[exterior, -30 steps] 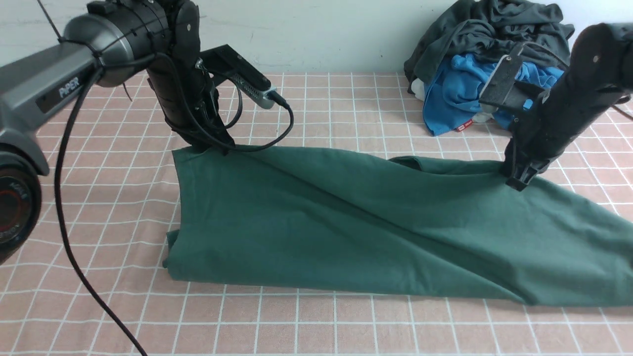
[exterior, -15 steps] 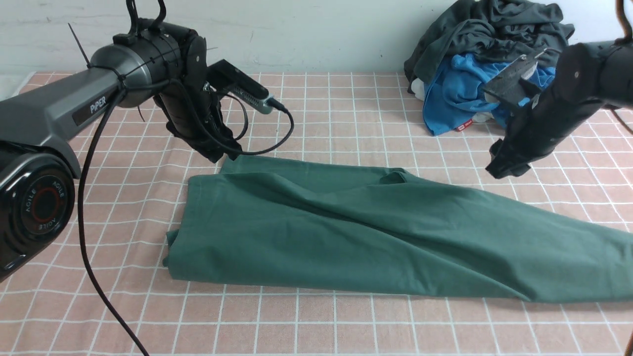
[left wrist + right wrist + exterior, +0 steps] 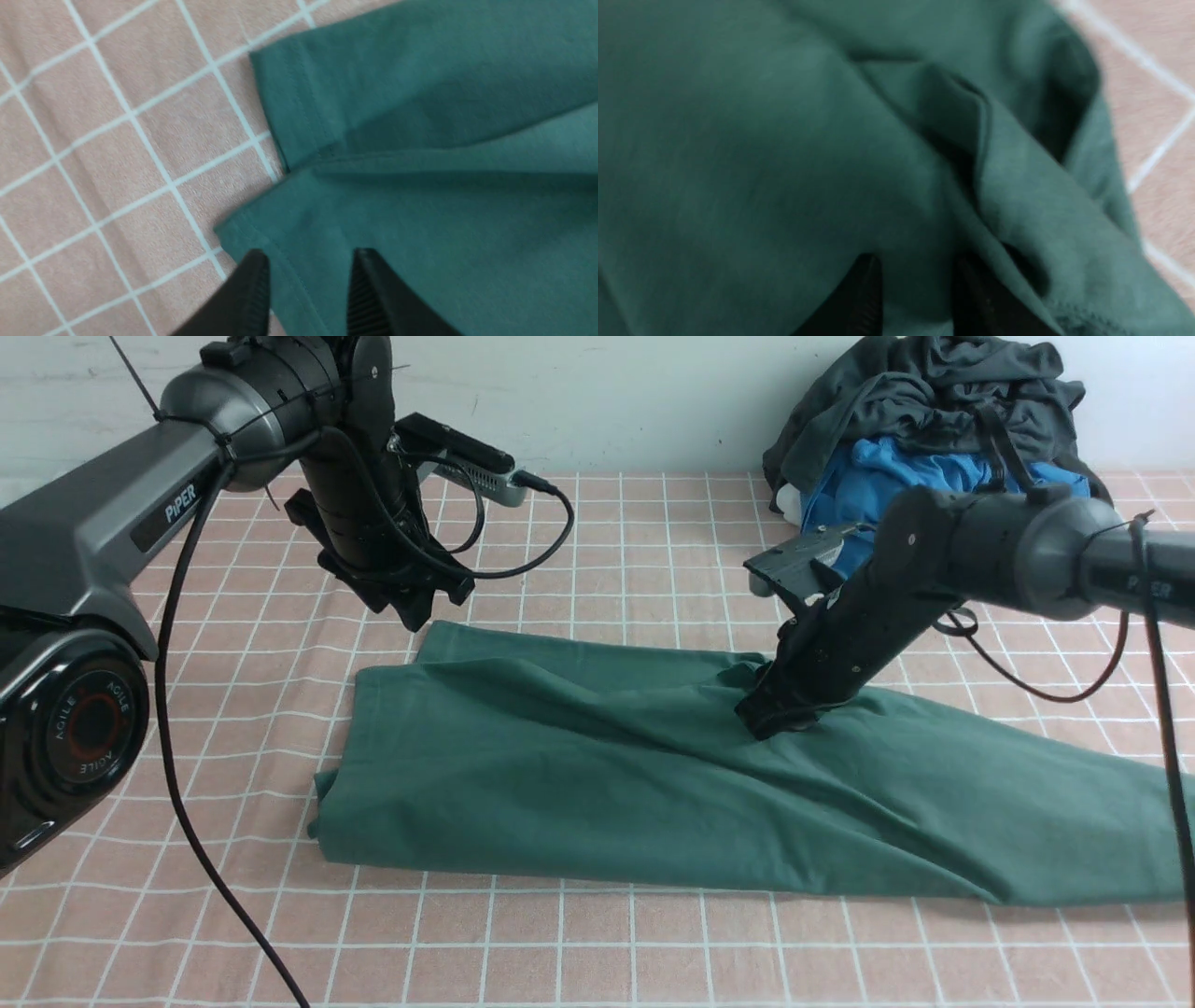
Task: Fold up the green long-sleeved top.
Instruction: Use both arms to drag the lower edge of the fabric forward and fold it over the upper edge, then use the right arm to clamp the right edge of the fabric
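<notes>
The green long-sleeved top (image 3: 653, 784) lies flat across the checked tablecloth, folded into a long band that runs off the right edge. My left gripper (image 3: 425, 614) hovers just above its far left corner. In the left wrist view that gripper (image 3: 308, 261) is open, with the stitched hem corner (image 3: 243, 228) below the gap. My right gripper (image 3: 770, 721) is down on a small raised fold at the middle of the far edge. In the right wrist view its jaws (image 3: 917, 266) stand apart with green cloth (image 3: 761, 140) bulging between them.
A pile of clothes sits at the back right: a dark grey garment (image 3: 934, 392) over a bright blue one (image 3: 868, 495). A black cable (image 3: 187, 821) hangs from the left arm down to the near left. The pink checked tablecloth (image 3: 653, 541) runs to the white wall.
Both grippers let go of the lifted far edge and the top dropped flat. The left gripper stayed at about the same height. The right arm swung left and came down on the middle fold.
</notes>
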`<state>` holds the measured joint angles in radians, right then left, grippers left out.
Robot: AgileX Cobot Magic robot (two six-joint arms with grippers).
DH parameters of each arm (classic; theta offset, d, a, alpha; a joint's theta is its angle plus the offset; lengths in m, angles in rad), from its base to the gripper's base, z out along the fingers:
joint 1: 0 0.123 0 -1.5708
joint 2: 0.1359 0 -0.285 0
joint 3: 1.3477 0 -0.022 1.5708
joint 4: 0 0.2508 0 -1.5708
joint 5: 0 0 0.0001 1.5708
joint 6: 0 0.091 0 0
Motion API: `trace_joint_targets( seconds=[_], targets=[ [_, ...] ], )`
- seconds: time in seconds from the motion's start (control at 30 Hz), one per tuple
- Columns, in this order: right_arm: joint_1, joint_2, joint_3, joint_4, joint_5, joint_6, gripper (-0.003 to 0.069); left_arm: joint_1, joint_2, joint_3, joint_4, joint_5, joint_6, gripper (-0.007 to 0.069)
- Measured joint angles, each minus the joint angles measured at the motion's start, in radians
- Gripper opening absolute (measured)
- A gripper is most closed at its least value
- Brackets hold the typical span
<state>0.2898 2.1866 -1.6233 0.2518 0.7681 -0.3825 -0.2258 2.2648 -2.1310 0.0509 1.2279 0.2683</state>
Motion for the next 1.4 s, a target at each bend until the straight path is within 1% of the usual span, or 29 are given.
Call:
trace_joint_targets(
  seconds=[0.1,0.13,0.17,0.2,0.23,0.27,0.37,0.47,0.53,0.57,0.7,0.73,0.83,0.93,1.0,1.03,1.1,1.13,1.17,1.2,1.23,1.27,1.3,1.4],
  targets=[
    [-0.028,0.006,-0.003,-0.1,-0.11,0.178,0.0202,0.0,0.0,-0.001,-0.001,0.003,0.011,0.0079],
    [-0.031,0.006,-0.005,-0.118,-0.114,0.191,0.0202,0.0,0.0,-0.001,-0.001,0.003,0.013,0.0071],
    [-0.05,0.007,-0.015,-0.171,-0.121,0.272,0.0202,0.0,0.0,-0.001,-0.007,0.003,0.022,0.0032],
    [-0.061,0.007,-0.02,-0.189,-0.115,0.292,0.0202,0.0,0.0,-0.001,-0.012,0.003,0.023,0.0024],
    [-0.096,0.006,-0.056,-0.263,-0.08,0.355,0.0202,0.0,0.0,-0.001,-0.035,0.003,0.027,0.0005],
    [-0.099,0.006,-0.056,-0.263,-0.073,0.361,0.0202,0.0,0.0,-0.001,-0.038,0.003,0.027,0.0005],
    [-0.143,-0.054,-0.105,-0.341,0.07,0.39,0.0201,-0.01,0.0,-0.001,-0.099,0.003,0.035,-0.0003],
    [-0.161,-0.142,-0.101,-0.357,0.178,0.371,0.0202,-0.036,-0.006,0.007,-0.115,0.003,0.036,-0.0003],
    [-0.175,-0.235,-0.062,-0.359,0.206,0.364,0.0202,-0.06,-0.025,0.044,-0.12,0.003,0.036,-0.0003],
    [-0.181,-0.263,-0.049,-0.359,0.207,0.364,0.0202,-0.067,-0.033,0.067,-0.121,0.003,0.037,-0.0003],
    [-0.232,-0.449,0.164,-0.362,0.188,0.372,0.0202,-0.1,-0.097,0.219,-0.127,0.002,0.045,-0.0003],
    [-0.239,-0.465,0.189,-0.362,0.186,0.373,0.0202,-0.102,-0.102,0.227,-0.129,0.002,0.045,-0.0003],
    [-0.326,-0.564,0.383,-0.362,0.138,0.401,0.0203,-0.098,-0.125,0.361,-0.121,0.002,0.045,-0.0003],
    [-0.428,-0.574,0.48,-0.362,0.111,0.422,0.0223,-0.088,-0.125,0.454,-0.114,-0.009,0.045,-0.0003],
    [-0.504,-0.558,0.525,-0.355,0.097,0.428,0.0263,-0.082,-0.125,0.495,-0.112,-0.038,0.045,-0.0003],
    [-0.525,-0.548,0.536,-0.349,0.092,0.429,0.0286,-0.08,-0.125,0.508,-0.111,-0.051,0.045,-0.0003],
    [-0.593,-0.509,0.549,-0.332,0.077,0.431,0.0363,-0.079,-0.126,0.527,-0.111,-0.072,0.045,-0.0003],
    [-0.608,-0.497,0.551,-0.33,0.072,0.432,0.0386,-0.079,-0.126,0.528,-0.111,-0.074,0.045,-0.0003],
    [-0.64,-0.468,0.551,-0.326,0.056,0.432,0.0444,-0.079,-0.127,0.529,-0.111,-0.077,0.045,-0.0003],
    [-0.643,-0.46,0.551,-0.324,0.054,0.432,0.0459,-0.079,-0.127,0.529,-0.111,-0.077,0.045,-0.0003],
    [-0.659,-0.428,0.551,-0.312,0.042,0.433,0.0516,-0.079,-0.13,0.531,-0.112,-0.079,0.045,-0.0003],
    [-0.66,-0.424,0.551,-0.309,0.042,0.432,0.0522,-0.079,-0.129,0.531,-0.112,-0.079,0.045,-0.0003],
    [-0.662,-0.393,0.551,-0.292,0.034,0.429,0.0564,-0.079,-0.129,0.531,-0.113,-0.079,0.045,-0.0003],
    [-0.652,-0.356,0.551,-0.252,0.019,0.404,0.0594,-0.079,-0.129,0.531,-0.113,-0.079,0.045,-0.0003]
  ],
)
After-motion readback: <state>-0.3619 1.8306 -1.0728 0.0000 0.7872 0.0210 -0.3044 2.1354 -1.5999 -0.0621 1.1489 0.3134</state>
